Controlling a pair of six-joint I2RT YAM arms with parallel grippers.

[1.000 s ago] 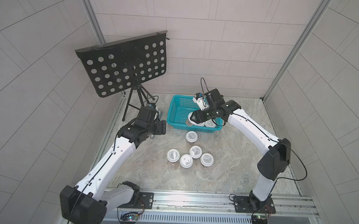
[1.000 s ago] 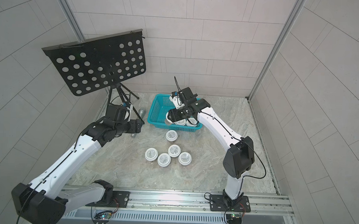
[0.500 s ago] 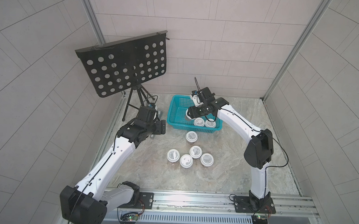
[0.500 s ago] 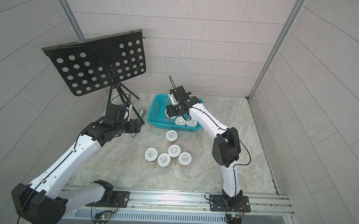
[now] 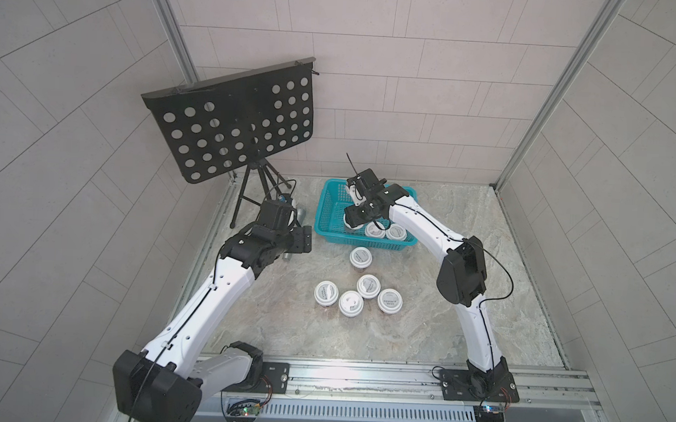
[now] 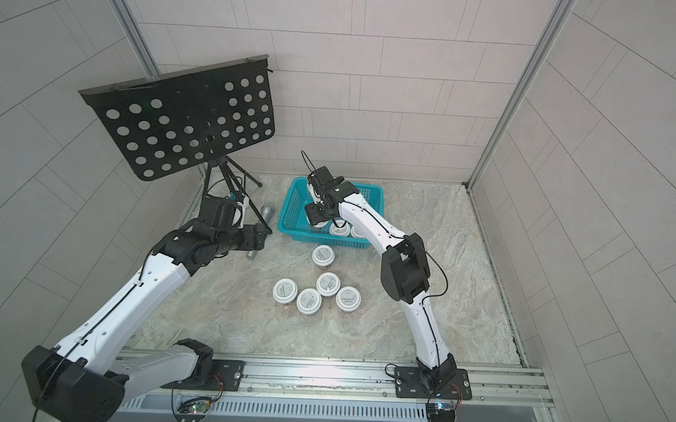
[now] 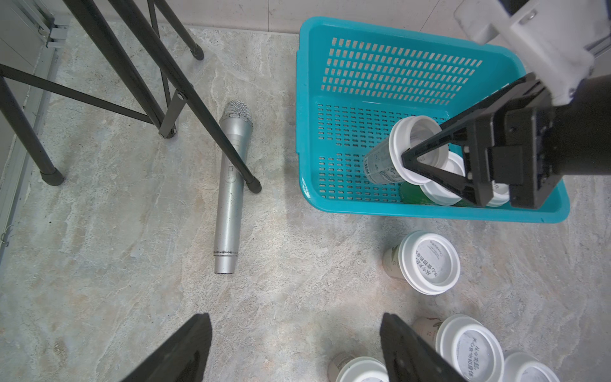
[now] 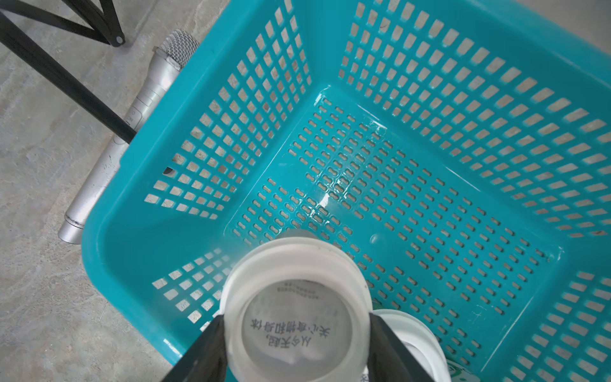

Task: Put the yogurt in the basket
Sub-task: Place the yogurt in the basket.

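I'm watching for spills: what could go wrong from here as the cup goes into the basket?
1. The right gripper holds its cup tilted over the basket, beside two cups already inside. Let go like this, it may land on its side or knock them.
2. Four cups on the table stand packed together, so reaching in for one may topple a neighbour.

The right claw (image 8: pixel 296 319) has carried its yogurt cup (image 7: pixel 383 165) leftward across the basket (image 5: pixel 366 243).
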